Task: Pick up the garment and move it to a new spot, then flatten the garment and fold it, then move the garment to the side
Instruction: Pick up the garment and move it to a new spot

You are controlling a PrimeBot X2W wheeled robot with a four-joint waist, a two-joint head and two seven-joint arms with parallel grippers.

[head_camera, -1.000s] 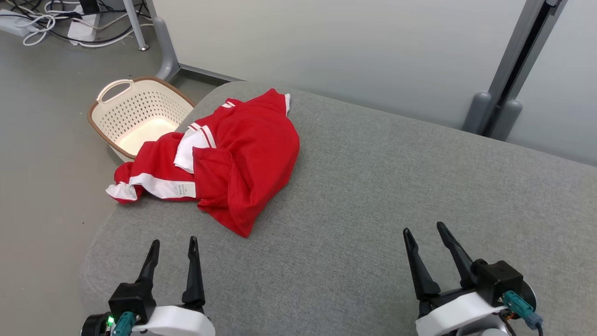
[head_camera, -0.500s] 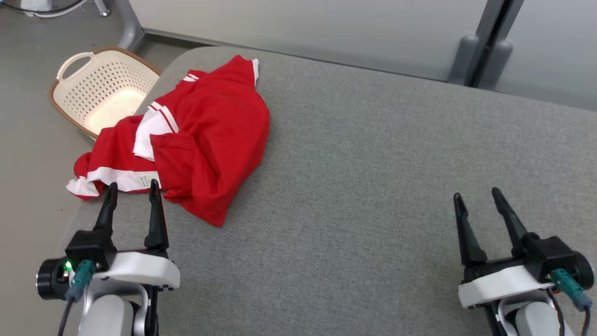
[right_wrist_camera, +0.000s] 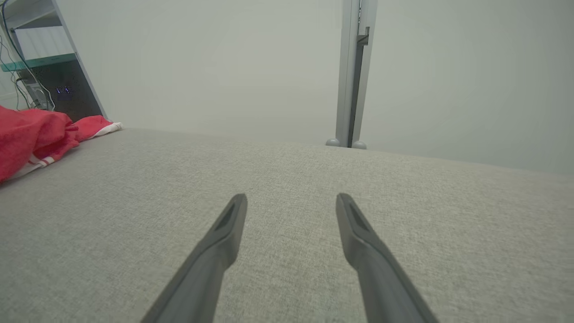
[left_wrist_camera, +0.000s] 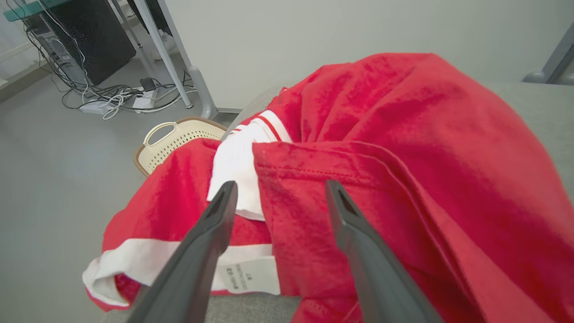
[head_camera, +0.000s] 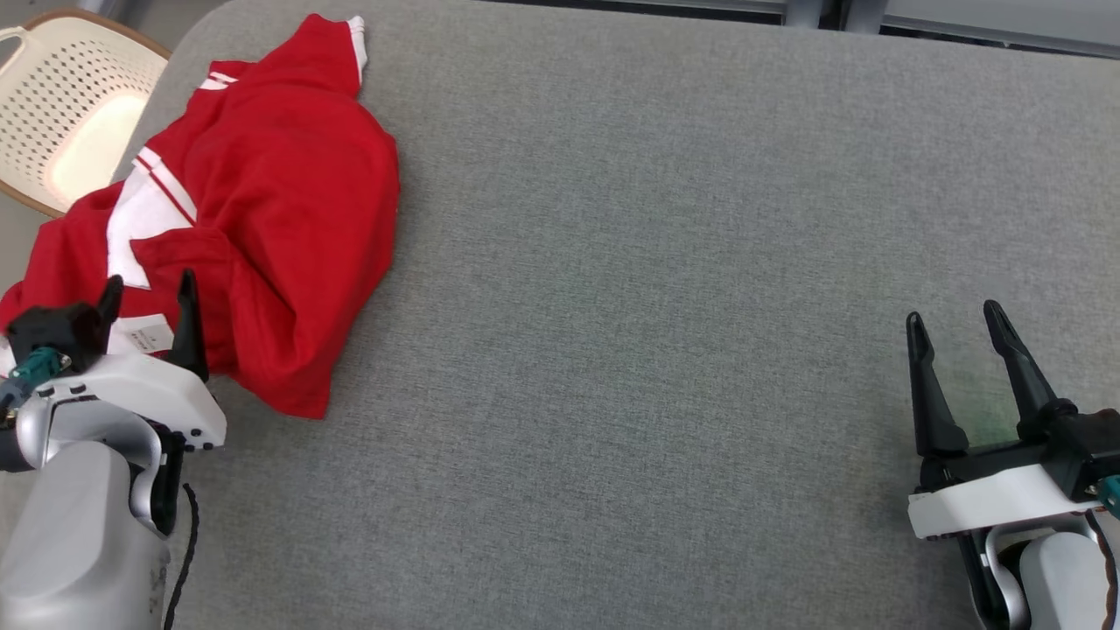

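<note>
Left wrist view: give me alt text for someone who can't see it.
A crumpled red garment with white trim lies on a grey cushioned surface, with the open left gripper pointing at its near folds. Behind it, a cream basket sits on the floor near tangled cables.

The crumpled red fabric garment with white trim point(head_camera: 262, 201) lies bunched at the frame's upper left, one white-banded end hanging off the edge.
</note>
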